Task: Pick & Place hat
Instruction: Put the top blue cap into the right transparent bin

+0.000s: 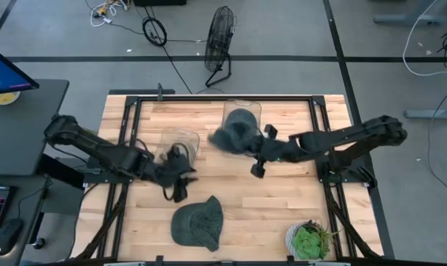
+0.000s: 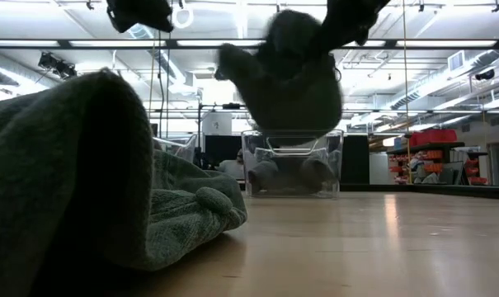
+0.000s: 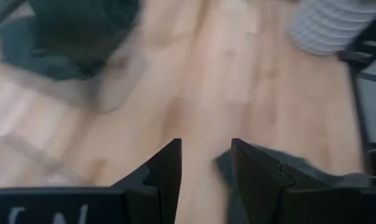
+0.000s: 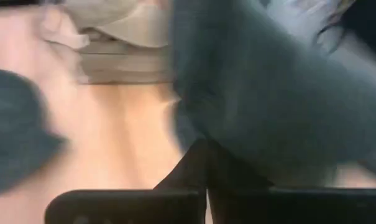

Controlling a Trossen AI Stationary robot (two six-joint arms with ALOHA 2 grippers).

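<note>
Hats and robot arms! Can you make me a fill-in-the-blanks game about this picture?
1. The right gripper holds a grey ____ above the clear bin.
2. The left gripper is open and holds ____.
3. Another hat lies flat on the wooden ____.
4. In the table's corner stands a green ____ in a white pot.

Missing words: hat; nothing; table; plant
</note>
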